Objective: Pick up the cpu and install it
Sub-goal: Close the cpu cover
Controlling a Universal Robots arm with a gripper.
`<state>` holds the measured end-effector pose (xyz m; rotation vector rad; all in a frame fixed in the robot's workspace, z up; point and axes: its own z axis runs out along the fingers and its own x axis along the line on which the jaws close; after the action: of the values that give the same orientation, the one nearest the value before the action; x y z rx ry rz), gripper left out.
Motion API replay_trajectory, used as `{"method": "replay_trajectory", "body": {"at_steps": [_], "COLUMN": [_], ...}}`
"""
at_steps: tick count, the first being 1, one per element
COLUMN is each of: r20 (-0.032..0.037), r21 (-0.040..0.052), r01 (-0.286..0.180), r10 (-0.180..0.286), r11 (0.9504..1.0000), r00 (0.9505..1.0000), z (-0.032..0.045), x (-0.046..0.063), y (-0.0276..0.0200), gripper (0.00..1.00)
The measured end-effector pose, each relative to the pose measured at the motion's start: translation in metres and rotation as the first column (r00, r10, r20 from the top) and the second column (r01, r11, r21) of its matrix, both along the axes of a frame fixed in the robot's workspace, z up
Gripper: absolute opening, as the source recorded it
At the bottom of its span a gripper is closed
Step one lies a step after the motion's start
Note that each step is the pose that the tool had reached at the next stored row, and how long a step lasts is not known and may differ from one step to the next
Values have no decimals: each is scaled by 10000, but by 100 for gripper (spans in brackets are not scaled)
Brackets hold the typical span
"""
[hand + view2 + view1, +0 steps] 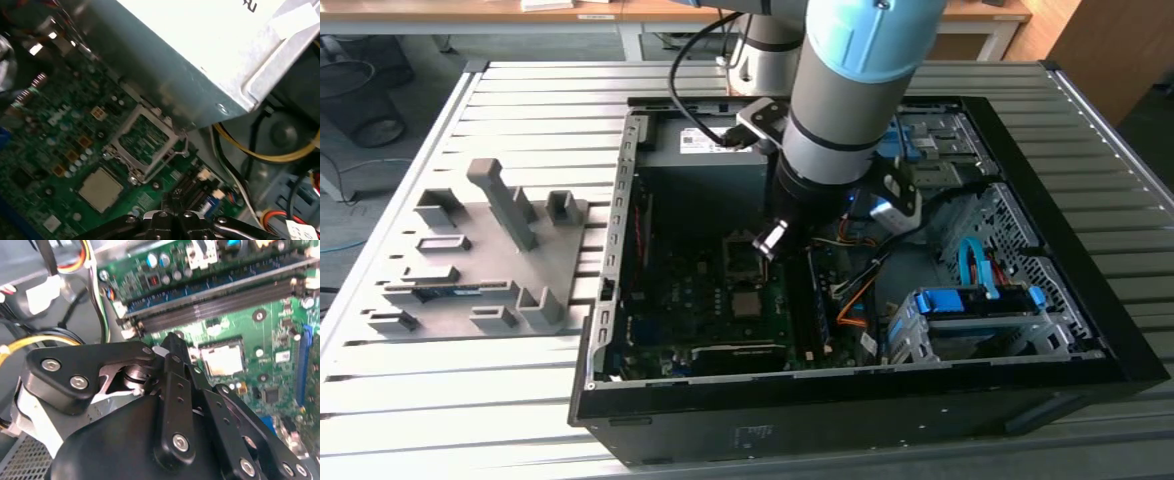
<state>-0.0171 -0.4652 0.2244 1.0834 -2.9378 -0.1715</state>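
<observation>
- The gripper (771, 240) hangs inside the open computer case (854, 388), low over the green board (707, 300) and just above the socket (743, 252).
- In both wrist views the fingers (165, 216) are drawn almost together. In the exterior view a thin pale plate shows at their tips; whether it is the cpu cannot be told. Whether the fingers grip anything is not plainly visible.
- In the first wrist view the socket's metal frame is swung open, with the green board showing through it. Whether the chip is seated yet cannot be told.
- A pale square part (100, 189) lies just beside the open frame. What it is cannot be told.
- Risk: a tilted chip pressed down by the frame could bend the contacts.
- Risk: if the fingers do hold the chip, a narrow pinch may slip, so it could drop onto the board.
- Risk: the grey power-supply box (200, 60) overhangs close to the socket, so the wrist could strike it.
- Risk: the yellow cables (260, 152) run near the fingers and could snag.
</observation>
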Motion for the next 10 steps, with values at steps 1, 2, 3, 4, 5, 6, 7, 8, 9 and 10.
{"method": "replay_trajectory", "body": {"at_steps": [1,2,3,4,5,6,7,8,9,10], "r20": [135,273,410,531,658,781,884,982,1079,1190], "r21": [-1,-1,1,0,0,-1,0,0,-1,-3], "r01": [0,-1,-1,-1,-1,-1,0,0,0,0], "r10": [0,1,1,1,1,1,0,0,0,0], "r11": [10000,10000,10000,10000,10000,10000,10000,10000,10000,10000], "r00": [9999,9996,9992,9986,9978,9969,9961,9952,9942,9929], "z": [-2,-3,-7,-9,-11,-13,-15,-17,-18,-20], "x": [0,-1,-1,-2,-2,-2,-3,-3,-3,-3], "y": [0,0,0,0,0,0,0,0,0,0], "gripper": [10,10,10,10,10,10,10,10,10,10]}}
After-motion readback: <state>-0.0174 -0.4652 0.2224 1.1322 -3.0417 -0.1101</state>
